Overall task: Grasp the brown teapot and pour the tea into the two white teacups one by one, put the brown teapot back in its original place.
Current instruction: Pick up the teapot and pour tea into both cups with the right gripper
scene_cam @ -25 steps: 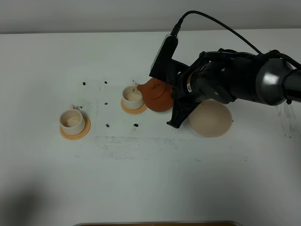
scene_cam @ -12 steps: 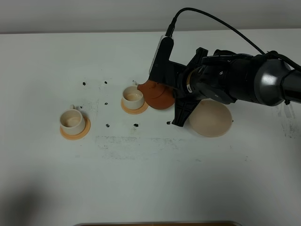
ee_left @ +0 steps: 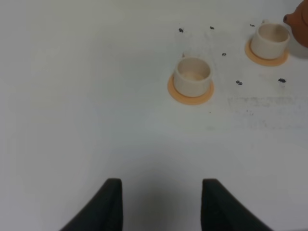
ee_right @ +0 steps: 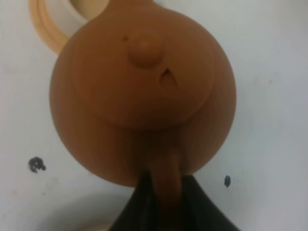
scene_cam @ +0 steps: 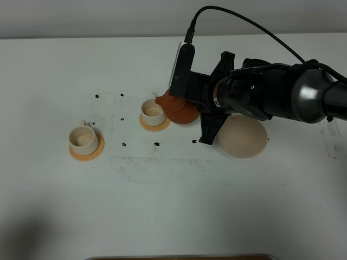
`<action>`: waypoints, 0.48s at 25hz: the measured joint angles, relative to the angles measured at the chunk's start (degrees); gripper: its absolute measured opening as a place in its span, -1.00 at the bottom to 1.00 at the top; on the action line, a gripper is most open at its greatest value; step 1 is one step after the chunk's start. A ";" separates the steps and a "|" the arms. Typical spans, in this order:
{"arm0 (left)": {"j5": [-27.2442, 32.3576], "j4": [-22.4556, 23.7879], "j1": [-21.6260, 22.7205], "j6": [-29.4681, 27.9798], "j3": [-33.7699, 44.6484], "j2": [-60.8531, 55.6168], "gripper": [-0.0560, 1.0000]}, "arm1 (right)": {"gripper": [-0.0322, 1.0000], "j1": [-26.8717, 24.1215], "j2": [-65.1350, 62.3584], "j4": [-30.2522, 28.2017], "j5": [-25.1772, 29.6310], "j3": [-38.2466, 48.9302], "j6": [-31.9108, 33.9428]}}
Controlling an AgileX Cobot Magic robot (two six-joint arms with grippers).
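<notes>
**Right tool (ee_right: 163, 195) grips the brown teapot (scene_cam: 176, 108) by its loop handle, at the inner teacup (scene_cam: 153, 110).**

From the high camera I see the teapot lifted off the table (scene_cam: 173, 206) and tipped, its short spout at the rim of the inner teacup, which sits on an orange coaster (scene_cam: 154, 126). My right wrist camera looks straight down on the knobbed lid, with the dark fingers closed tight on either side of the handle. The outer teacup (scene_cam: 83, 138) stands on its own coaster (scene_cam: 87, 155), well apart toward the left side of the table. The pale saucer (scene_cam: 244, 138) lies on the table under the right arm, on the far side of the teapot from the cups. My left tool (ee_left: 161, 204) hangs over the table near the outer teacup, jaws apart and gripping nothing. Small black specks dot the table around the cups.
</notes>
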 joint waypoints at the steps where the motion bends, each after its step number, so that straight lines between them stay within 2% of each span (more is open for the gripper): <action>1: 0.00 0.00 0.00 0.00 0.00 0.00 -0.12 | -0.71 0.00 0.00 -0.29 -0.04 0.00 -0.07; 12: 0.00 0.00 0.00 0.00 0.00 0.00 -0.12 | -0.71 0.00 0.00 -4.97 -0.53 0.00 -1.19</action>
